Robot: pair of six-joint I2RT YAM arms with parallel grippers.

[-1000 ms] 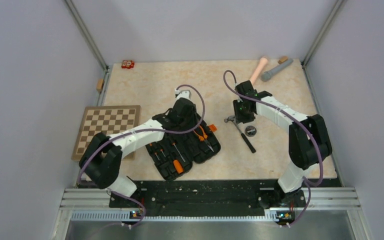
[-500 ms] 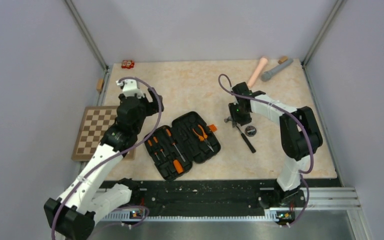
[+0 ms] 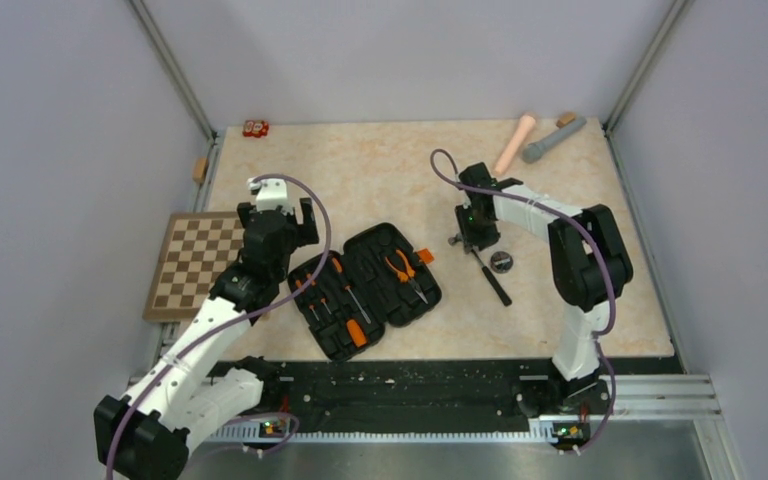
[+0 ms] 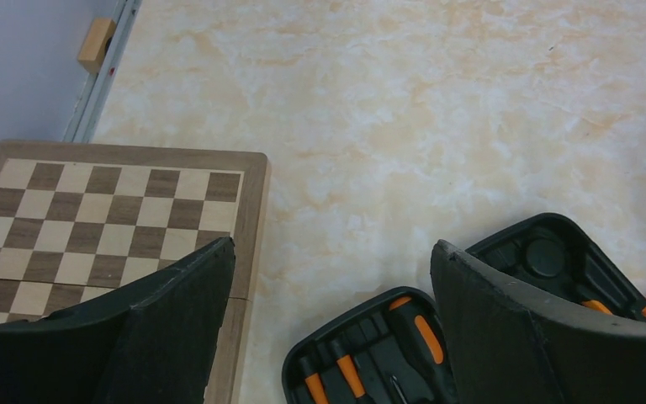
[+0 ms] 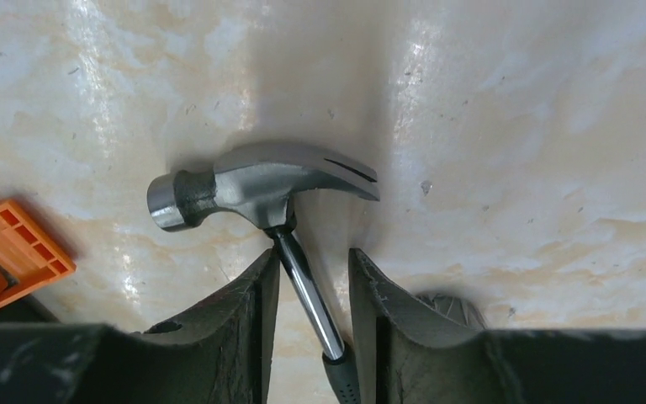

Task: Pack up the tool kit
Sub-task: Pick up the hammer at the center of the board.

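The black tool case (image 3: 370,290) lies open at the table's middle, with orange-handled screwdrivers (image 3: 335,300) in its left half and pliers (image 3: 403,268) in its right half. Its orange latch (image 3: 426,256) also shows in the right wrist view (image 5: 13,244). My left gripper (image 3: 278,222) hangs open and empty above the table, between the chessboard and the case (image 4: 370,353). My right gripper (image 3: 478,240) is low over a steel claw hammer (image 5: 261,181) that lies on the table. Its jaws stand narrowly apart astride the slanted shaft (image 5: 307,295).
A brown chessboard (image 3: 200,262) lies at the left edge, also in the left wrist view (image 4: 92,210). A small dark disc (image 3: 501,262) sits beside the hammer's handle. Pink (image 3: 516,140) and grey (image 3: 552,138) cylinders lie at the back right. A red item (image 3: 255,127) sits at the back left.
My left arm has pulled back from over the case to the left and now hangs beside the chessboard. My right gripper has shifted slightly left along the hammer, which has not moved.
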